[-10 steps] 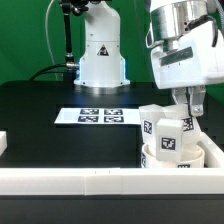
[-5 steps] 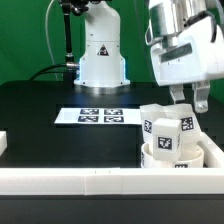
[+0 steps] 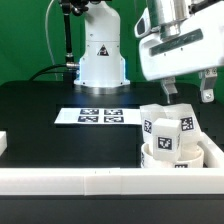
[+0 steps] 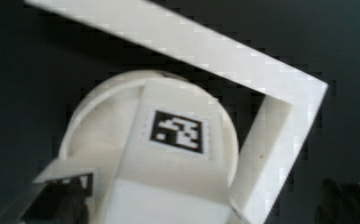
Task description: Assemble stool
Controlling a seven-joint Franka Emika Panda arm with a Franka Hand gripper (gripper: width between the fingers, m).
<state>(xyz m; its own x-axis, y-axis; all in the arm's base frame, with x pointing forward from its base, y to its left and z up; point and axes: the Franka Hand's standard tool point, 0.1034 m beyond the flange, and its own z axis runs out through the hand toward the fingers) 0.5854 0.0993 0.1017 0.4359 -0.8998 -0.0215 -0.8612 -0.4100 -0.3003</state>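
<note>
Exterior view: the hand [image 3: 189, 91] hangs above the stool parts with its two fingers [image 3: 172, 88] spread wide and nothing between them. Below it, at the exterior view's right and near the front edge of the black surface [image 3: 40, 105], sits the round white seat [image 3: 172, 156], tucked into the corner formed by the white border rail [image 3: 70, 181]. Tagged white legs [image 3: 166, 128] stand upright on the seat, clustered close together; their black-and-white square tags face the camera. Farther back, toward the middle of the surface, the marker board [image 3: 97, 116] lies flat, well apart from the seat. Beyond it stands the white robot base [image 3: 101, 50].

Wrist view: seen from above, a leg [image 4: 168, 150] with its square tag fills the middle, with the angled border rail [image 4: 248, 75] running beside it against the dark surface. The picture is blurred, so contact between them cannot be judged.
</note>
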